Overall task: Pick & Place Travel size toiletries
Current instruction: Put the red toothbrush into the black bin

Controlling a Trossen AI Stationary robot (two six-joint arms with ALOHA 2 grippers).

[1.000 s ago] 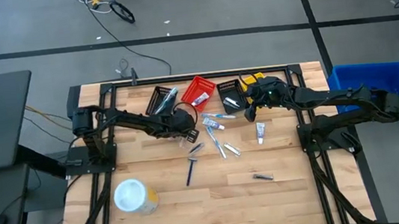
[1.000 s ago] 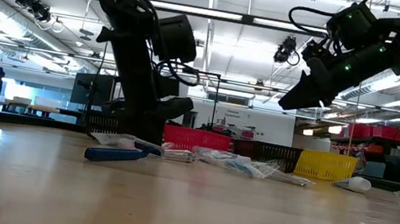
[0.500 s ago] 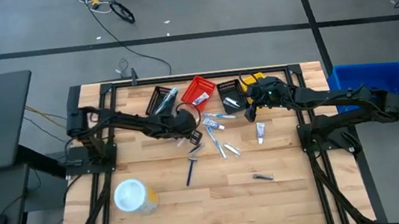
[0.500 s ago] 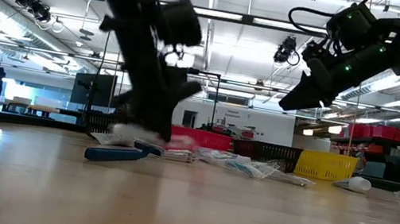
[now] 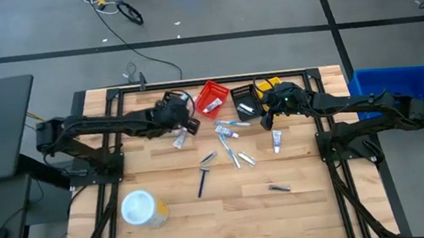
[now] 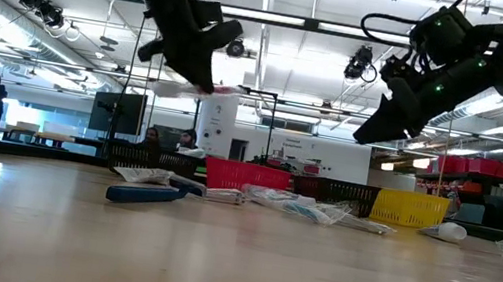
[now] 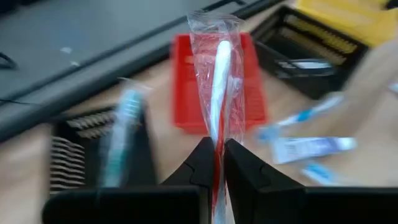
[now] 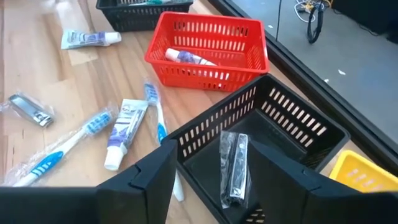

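Note:
My left gripper (image 5: 186,127) is high above the table's left middle, shut on a toothbrush in a clear wrapper (image 7: 216,74). The same wrapped toothbrush (image 6: 197,90) shows in the low view well above the table. My right gripper (image 8: 221,186) hangs open above a black basket (image 8: 292,134) where a wrapped dark item (image 8: 233,163) lies on the bottom. Several more toiletries lie flat on the wood: tubes and toothbrushes (image 5: 228,133), a white tube (image 5: 277,138), a dark razor (image 5: 202,183) and a small dark item (image 5: 279,187). My left gripper pinches the wrapped toothbrush between its two fingers (image 7: 202,163), partway along its length (image 7: 217,134). The fingers slant downward from the table's left. A long stretch of the wrapper sticks out past the fingertips. It hangs clear of the table and of the baskets.
A row of small baskets stands at the far edge: a black one holding a toothbrush (image 5: 172,103), a red one (image 5: 211,97) holding a tube (image 8: 186,59), the black one (image 5: 243,99) and a yellow one (image 5: 270,86). A large white-lidded tub (image 5: 140,208) stands near left.
My left gripper has risen steeply from the pile of toiletries and drawn back toward the table's left and far edge. The wrapped toothbrush has come up with it, lifted clear of the table. My right gripper has kept still.

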